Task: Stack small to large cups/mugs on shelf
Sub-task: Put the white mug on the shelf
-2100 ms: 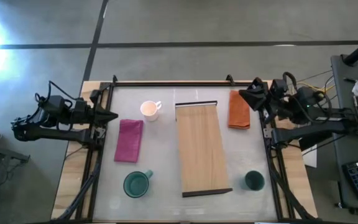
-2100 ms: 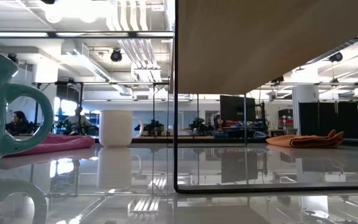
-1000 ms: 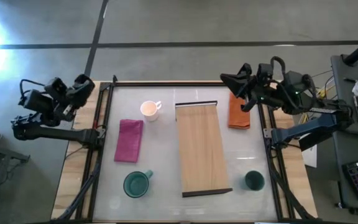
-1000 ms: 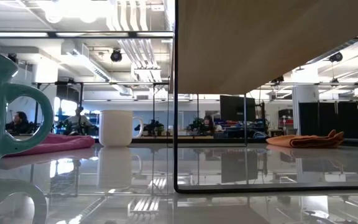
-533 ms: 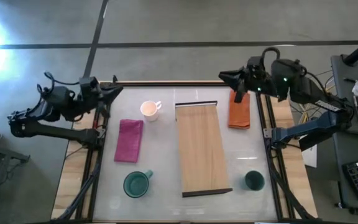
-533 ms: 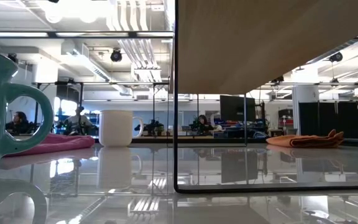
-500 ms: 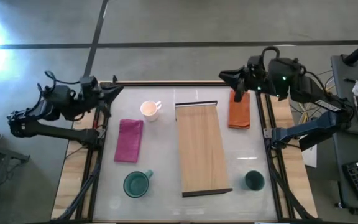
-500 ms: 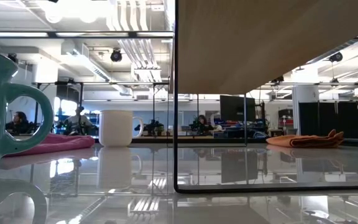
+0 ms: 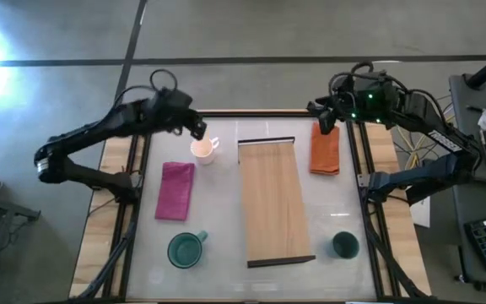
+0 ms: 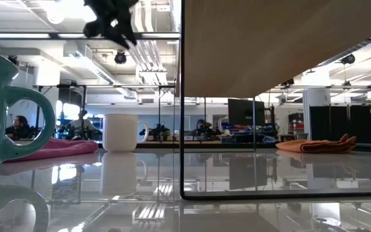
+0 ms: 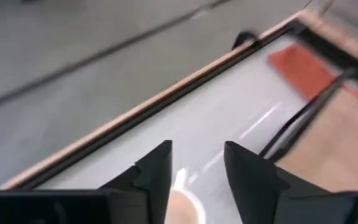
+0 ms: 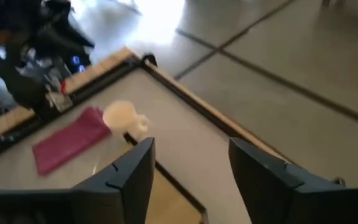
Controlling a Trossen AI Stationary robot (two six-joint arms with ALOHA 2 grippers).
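Note:
The small white mug (image 9: 202, 149) stands upright on the table at the far left, its handle toward the shelf. The teal-green mug (image 9: 186, 250) stands near left and the dark green cup (image 9: 344, 245) near right. The light-wood shelf (image 9: 275, 203) stands in the middle. My left gripper (image 9: 195, 127) hovers open just above and beyond the white mug (image 11: 182, 208); in the low view it (image 10: 111, 22) hangs high over that mug (image 10: 121, 132). My right gripper (image 9: 321, 118) hovers open over the far end of the orange cloth (image 9: 325, 150).
A magenta cloth (image 9: 175, 190) lies left of the shelf, between the white and teal mugs. The orange cloth lies right of the shelf's far end. Black frame rails (image 9: 226, 111) run along the table's edges. Bare tabletop shows between shelf and dark green cup.
My left gripper has swung from beyond the table's left edge toward the right, over the table, and now hovers by the white mug. My right arm has turned at the wrist while its gripper stays near the orange cloth's far end. The cups and shelf have not moved.

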